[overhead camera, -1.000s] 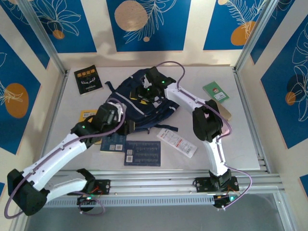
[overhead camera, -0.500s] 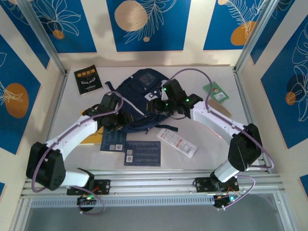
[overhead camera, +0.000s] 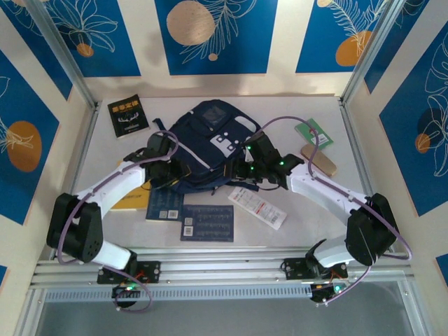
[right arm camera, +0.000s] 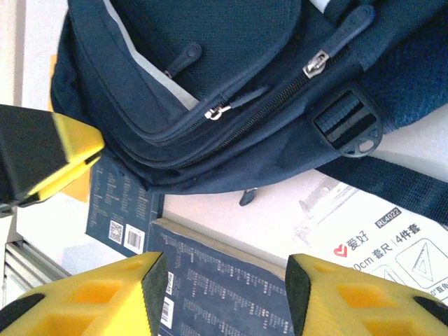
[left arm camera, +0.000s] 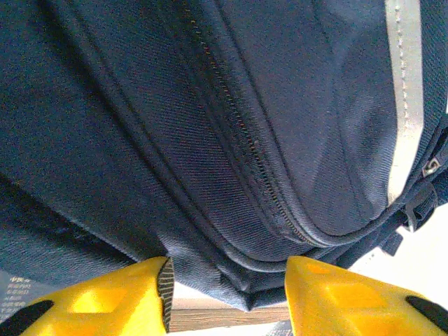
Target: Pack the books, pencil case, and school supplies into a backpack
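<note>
The left gripper (left arm camera: 227, 280) is set half-parted around the backpack (left arm camera: 210, 126) edge; a clamp cannot be told. The right gripper (right arm camera: 225, 273) is held half-parted, empty, over a book (right arm camera: 217, 304).

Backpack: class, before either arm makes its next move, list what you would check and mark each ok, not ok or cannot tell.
1. Backpack resting on the table: ok.
2. Main zip open for packing: not ok, it looks closed.
3. Left gripper open: ok, fingers apart at the backpack's edge.
4. Left gripper touching the fabric: cannot tell.
5. Right gripper empty: ok, open above a dark blue book.
6. Black book and white packet packed: not ok, both lie on the table.
</note>
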You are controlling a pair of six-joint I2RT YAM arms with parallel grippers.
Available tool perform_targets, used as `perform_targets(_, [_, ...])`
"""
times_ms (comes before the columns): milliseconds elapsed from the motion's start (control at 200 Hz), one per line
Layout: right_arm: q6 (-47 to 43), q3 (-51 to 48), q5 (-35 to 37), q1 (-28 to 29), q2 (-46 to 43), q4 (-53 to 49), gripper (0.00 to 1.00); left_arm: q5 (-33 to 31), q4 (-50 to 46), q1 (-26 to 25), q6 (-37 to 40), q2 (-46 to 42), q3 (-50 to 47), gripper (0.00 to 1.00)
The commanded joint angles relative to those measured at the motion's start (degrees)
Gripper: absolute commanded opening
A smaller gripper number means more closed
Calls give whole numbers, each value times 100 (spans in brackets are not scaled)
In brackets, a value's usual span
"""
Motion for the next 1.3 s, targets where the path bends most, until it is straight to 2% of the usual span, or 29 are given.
perform_targets(0, [127,-191,127,152,-4,203,50,-123,-47,152,-124,-245,-163,48])
perform_targets(330, [138,-262,277,339,64,322,50,-241,64,316,-185,-205,-350,48])
perform_targets(665, [202,-485,178,521,168,640,49,-273,418,355,-417,659,-23,57])
perform_targets(765, [256,-570,163,622,240,730,49,-308,410,357,-449,930,83,56])
perform_targets(830, [287,-620,171,696,290,777,49,-328,346,352,-433,1134,149,53])
perform_targets(870, [302,-628,186,738,316,793,48,-335,331,364,-395,1247,168,47])
perform_targets(1020, [333,-677,413,896,386,781,47,-221,335,377,-379,1510,178,15])
perform_targets(1100, [322,-749,625,937,365,796,47,-8,360,394,-480,1510,256,1])
perform_targets(1295, [1,-1078,1085,964,47,1132,46,87,-260,388,-748,1118,956,0])
